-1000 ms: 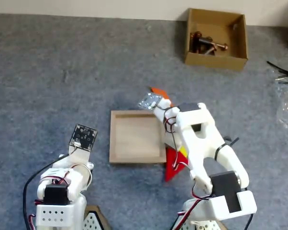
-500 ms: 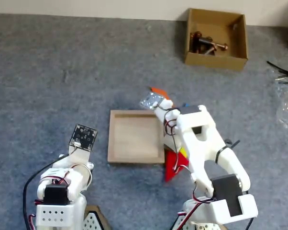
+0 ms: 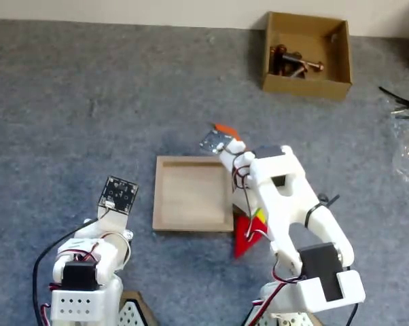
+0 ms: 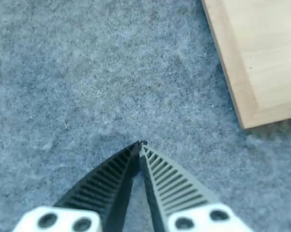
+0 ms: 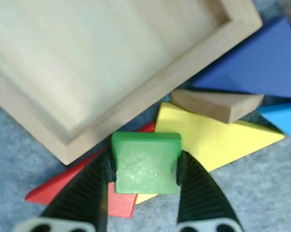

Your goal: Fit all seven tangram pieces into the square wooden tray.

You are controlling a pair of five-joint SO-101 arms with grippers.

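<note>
we are gripping the green piece in the right gripper, closed on it just off the right edge of the square wooden tray at frame centre, so the tray is lying leftward, while the left gripper, closed empty, is sitting farther off.

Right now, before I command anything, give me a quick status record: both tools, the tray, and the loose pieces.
Right tool: shut on green piece, above the red triangle and yellow triangle
Left tool: shut, holding nothing, over carpet beside the tray
Tray contents: no piece seen inside
Also outside the tray: dark blue triangle, tan piece
</note>
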